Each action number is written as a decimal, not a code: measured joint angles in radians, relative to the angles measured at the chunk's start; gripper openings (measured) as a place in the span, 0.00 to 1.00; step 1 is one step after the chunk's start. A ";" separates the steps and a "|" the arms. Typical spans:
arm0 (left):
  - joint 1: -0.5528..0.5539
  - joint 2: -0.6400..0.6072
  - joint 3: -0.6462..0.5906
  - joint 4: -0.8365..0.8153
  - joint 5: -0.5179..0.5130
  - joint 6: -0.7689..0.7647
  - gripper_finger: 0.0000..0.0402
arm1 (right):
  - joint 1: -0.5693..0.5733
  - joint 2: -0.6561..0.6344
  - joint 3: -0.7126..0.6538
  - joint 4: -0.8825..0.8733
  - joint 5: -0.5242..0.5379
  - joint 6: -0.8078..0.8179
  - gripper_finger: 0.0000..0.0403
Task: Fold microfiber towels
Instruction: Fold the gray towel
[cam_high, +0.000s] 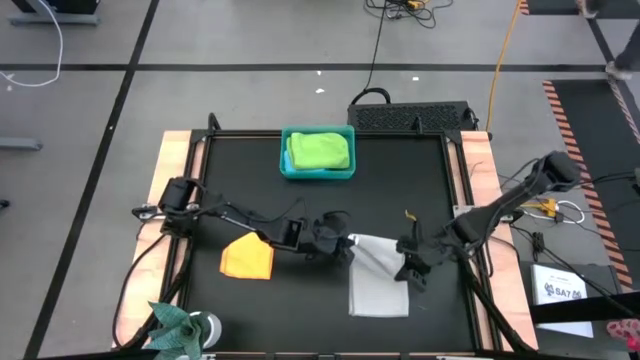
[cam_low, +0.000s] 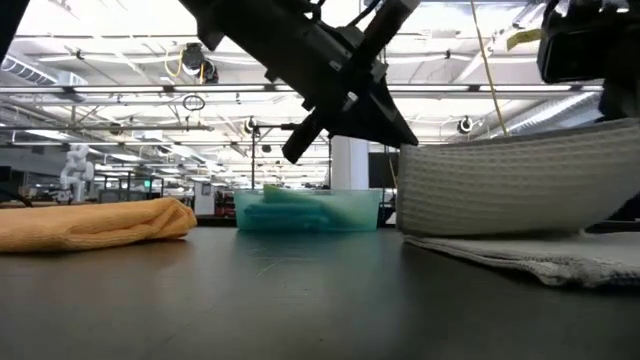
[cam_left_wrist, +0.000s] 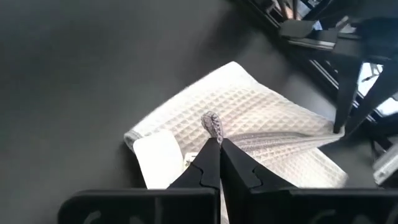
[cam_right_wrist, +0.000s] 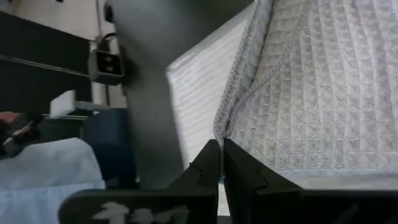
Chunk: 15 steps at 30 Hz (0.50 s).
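Note:
A light grey waffle-weave towel (cam_high: 380, 285) lies at the table's near right of centre. Its near part is flat on the black mat and its far edge is raised, standing as a curved wall (cam_low: 510, 190) in the low view. My left gripper (cam_high: 345, 246) is shut on the raised edge's left end. My right gripper (cam_high: 412, 268) is shut on its right end. An orange-yellow towel (cam_high: 247, 257) lies folded on the mat to the left. A lime green towel (cam_high: 320, 150) lies in the teal bin (cam_high: 286, 166). My left gripper pinches a hemmed corner (cam_left_wrist: 211, 122) of the grey towel between its two fingertips, slanting down from the table's left. A small tuft sticks out past the tips. The towel drops away below the fingers onto the mat. My right gripper pinches the towel's stitched hem (cam_right_wrist: 219, 132) between its two fingers, slanting down from the table's right. The cloth runs up to the fingers in a fold, and the towel's near part rests on the table.
The teal bin stands at the far middle of the mat. A green leafy thing (cam_high: 175, 325) sits at the near left corner. Black frame rails (cam_high: 462, 190) and wooden borders run along the mat's sides. Bare mat (cam_high: 300, 310) lies near the front edge.

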<state>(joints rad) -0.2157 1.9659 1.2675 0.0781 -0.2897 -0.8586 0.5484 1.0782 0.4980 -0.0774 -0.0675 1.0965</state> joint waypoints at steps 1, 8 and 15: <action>-0.010 0.000 0.000 0.001 0.000 -0.007 0.00 | 0.014 0.013 0.000 0.021 0.001 0.015 0.00; -0.072 0.006 0.001 0.007 0.001 -0.063 0.00 | 0.119 0.102 0.000 0.142 0.014 0.129 0.00; -0.138 0.029 0.003 0.013 0.008 -0.130 0.00 | 0.227 0.183 0.000 0.247 0.069 0.230 0.00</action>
<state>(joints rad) -0.3538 1.9949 1.2705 0.0910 -0.2813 -0.9889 0.7755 1.2607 0.4980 0.1700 0.0014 1.3267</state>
